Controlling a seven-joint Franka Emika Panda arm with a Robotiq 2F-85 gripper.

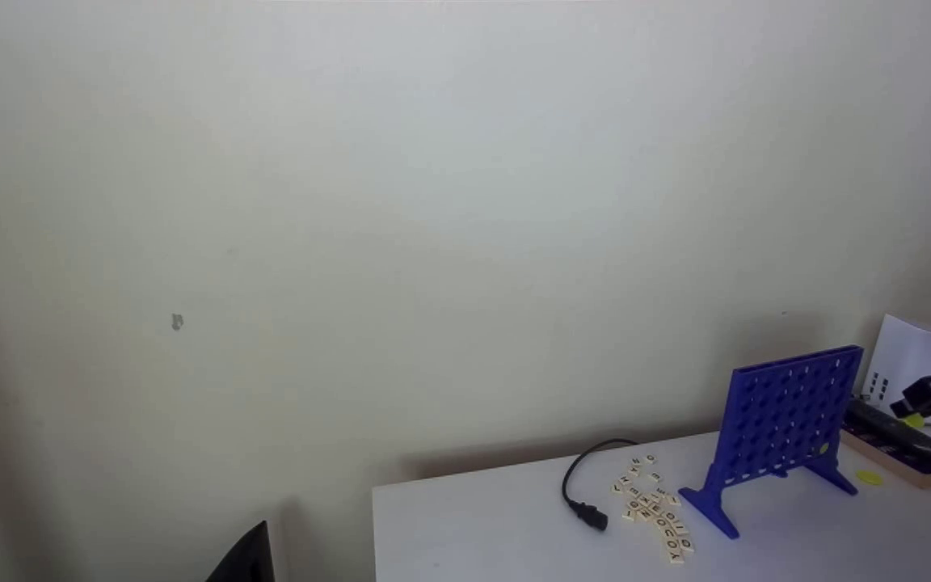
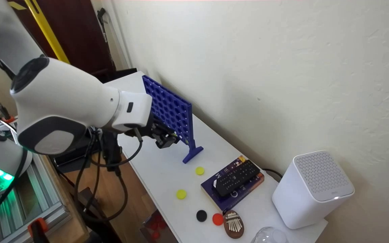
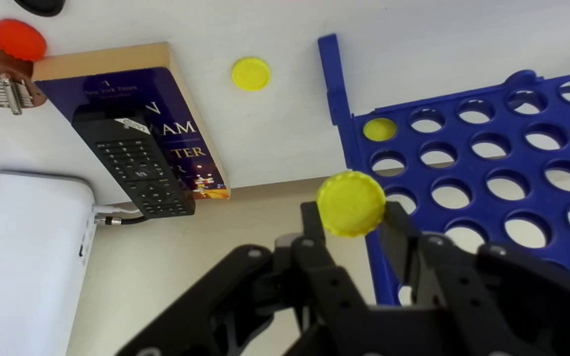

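In the wrist view my gripper point(image 3: 351, 213) is shut on a yellow disc point(image 3: 350, 200), pinched by its edges at the fingertips. The disc's round face shows to the camera. Behind it stands a blue upright grid point(image 3: 418, 178) with round holes; a yellow disc point(image 3: 380, 129) sits in its corner hole. An exterior view has the gripper point(image 2: 171, 138) close to the near end of the grid point(image 2: 190, 126); whether they touch I cannot tell. At the right edge of an exterior view, the gripper point(image 1: 910, 408) appears with the held disc point(image 1: 914, 420) partly hidden.
Loose yellow discs point(image 2: 200, 170) point(image 2: 181, 194), a black disc point(image 2: 201, 215) and a red disc point(image 2: 217, 219) lie on the white table. A book point(image 2: 211, 190) bears a remote point(image 2: 236, 177). Around them are a thumb piano point(image 2: 234, 224), a white device point(image 2: 302, 199) and letter tiles point(image 1: 655, 509).
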